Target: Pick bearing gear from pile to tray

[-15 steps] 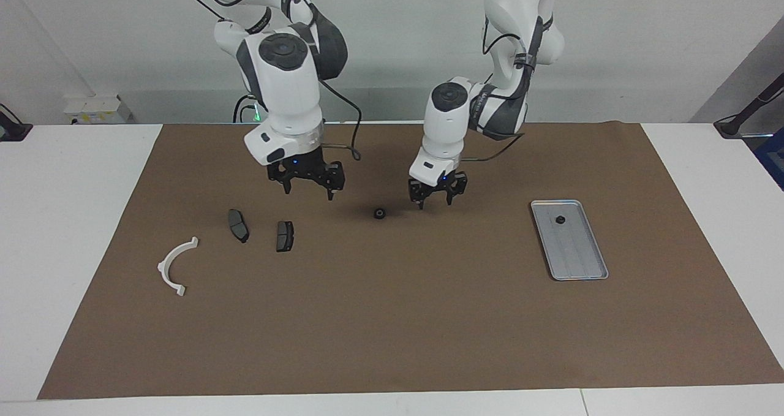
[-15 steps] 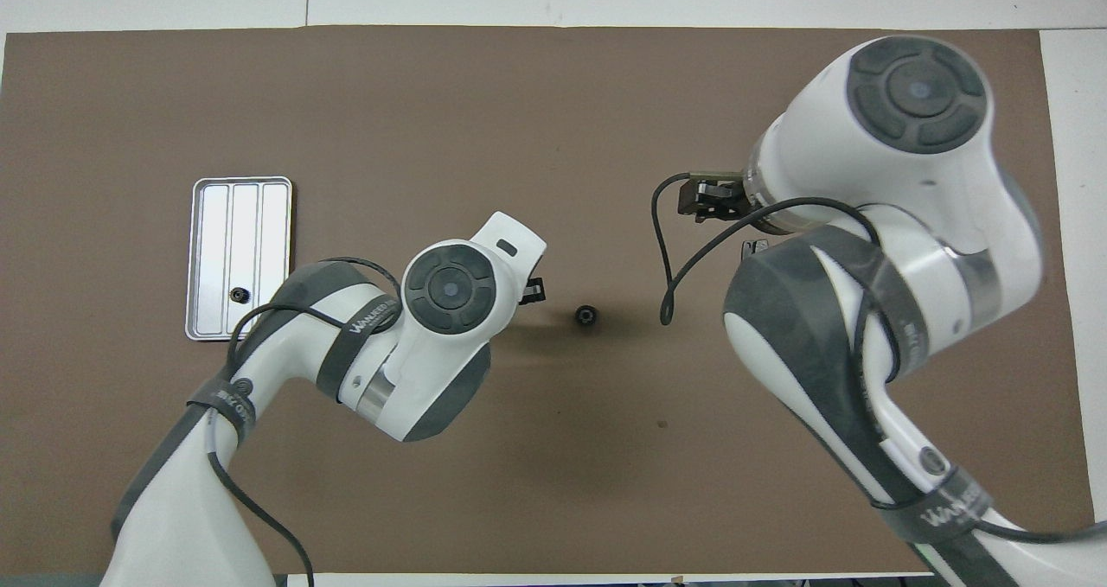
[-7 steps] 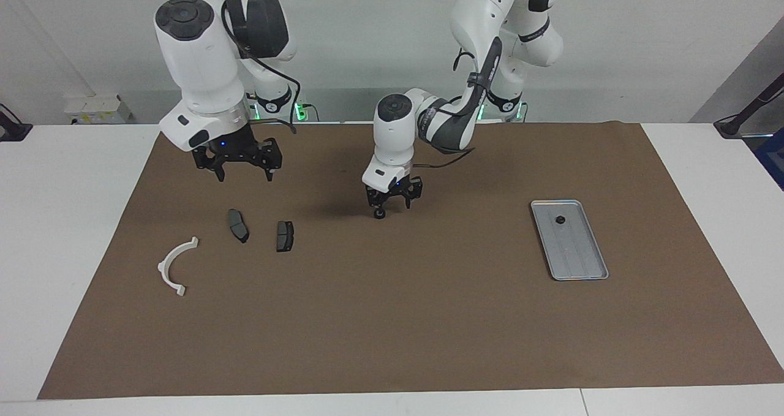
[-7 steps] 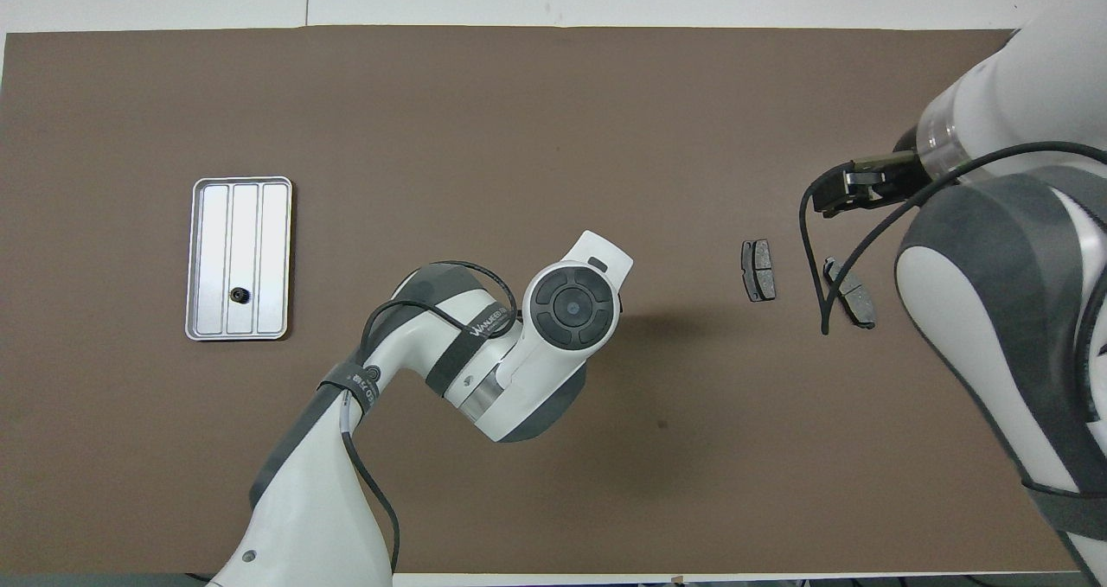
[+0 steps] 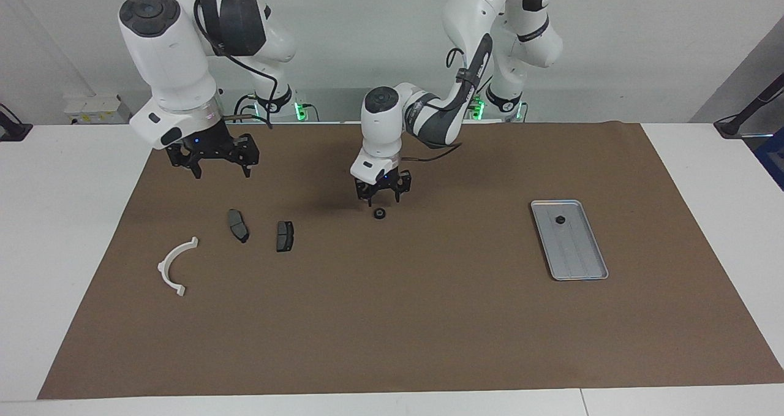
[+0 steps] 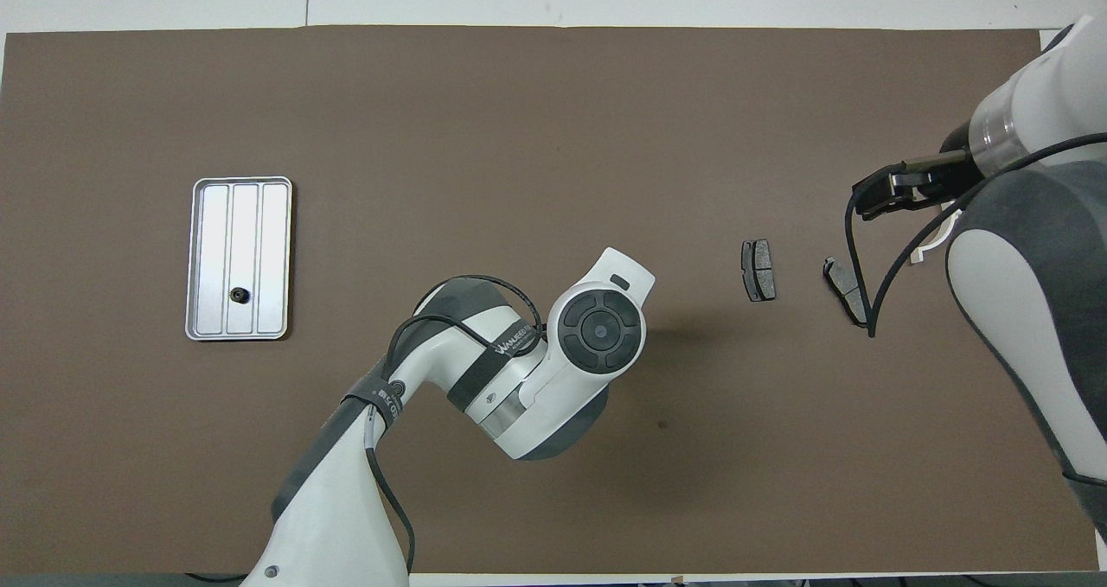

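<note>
The bearing gear (image 5: 380, 214), a small black ring, lies on the brown mat near the table's middle. My left gripper (image 5: 383, 199) hangs open just above it and holds nothing. In the overhead view the left wrist hides the gear. The pile lies toward the right arm's end: a white arc (image 5: 176, 266) and two dark pads (image 5: 238, 225) (image 5: 285, 236). My right gripper (image 5: 214, 168) is open and raised over the mat by the pile. The silver tray (image 5: 579, 257) sits toward the left arm's end with one small black piece (image 5: 559, 220) in it.
The brown mat (image 5: 392, 318) covers most of the white table. In the overhead view the tray (image 6: 275, 250) and the two pads (image 6: 759, 270) (image 6: 843, 280) show, and the right arm partly covers the white arc (image 6: 930, 245).
My left gripper has travelled from the tray's side of the gear to right over it. The right arm has drawn back toward its own end, uncovering the pads in the overhead view.
</note>
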Robot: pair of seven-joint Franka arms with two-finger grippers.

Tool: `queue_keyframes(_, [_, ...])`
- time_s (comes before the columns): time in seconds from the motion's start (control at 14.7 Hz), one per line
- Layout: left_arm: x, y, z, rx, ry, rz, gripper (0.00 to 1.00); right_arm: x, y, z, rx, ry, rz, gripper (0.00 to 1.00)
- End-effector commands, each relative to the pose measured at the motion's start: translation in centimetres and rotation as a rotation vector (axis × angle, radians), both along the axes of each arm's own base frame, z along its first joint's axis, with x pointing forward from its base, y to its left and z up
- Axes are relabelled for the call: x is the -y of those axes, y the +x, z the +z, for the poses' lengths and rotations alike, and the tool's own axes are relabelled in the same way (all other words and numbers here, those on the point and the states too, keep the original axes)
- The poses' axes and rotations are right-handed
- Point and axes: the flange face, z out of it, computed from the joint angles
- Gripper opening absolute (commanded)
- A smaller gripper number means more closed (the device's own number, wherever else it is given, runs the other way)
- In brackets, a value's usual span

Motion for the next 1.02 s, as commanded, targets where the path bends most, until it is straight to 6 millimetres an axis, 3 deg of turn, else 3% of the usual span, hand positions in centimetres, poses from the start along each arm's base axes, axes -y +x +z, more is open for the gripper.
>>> queue_keyframes(0.0, [0.3,0.3,-0.6,0.013,-0.002,0.012,0.77,0.8,-0.4,0.4,-0.013,0.029,0.001,1.0])
queue_keyframes(0.34, [1.4,-0.2,-3.4,-0.006,0.021,-0.006,0.77,0.6,-0.4,0.4,-0.013,0.029,0.007,1.0])
queue_keyframes(0.68, [1.6,0.1,-3.1,0.002,0.019,-0.008,0.77,0.0,-0.9,0.8,-0.01,0.045,0.001,1.0])
queue_keyframes(0.95, [1.6,0.5,-2.8,0.01,0.022,-0.011,0.77,1.4,-1.0,1.1,-0.008,0.076,-0.015,1.0])
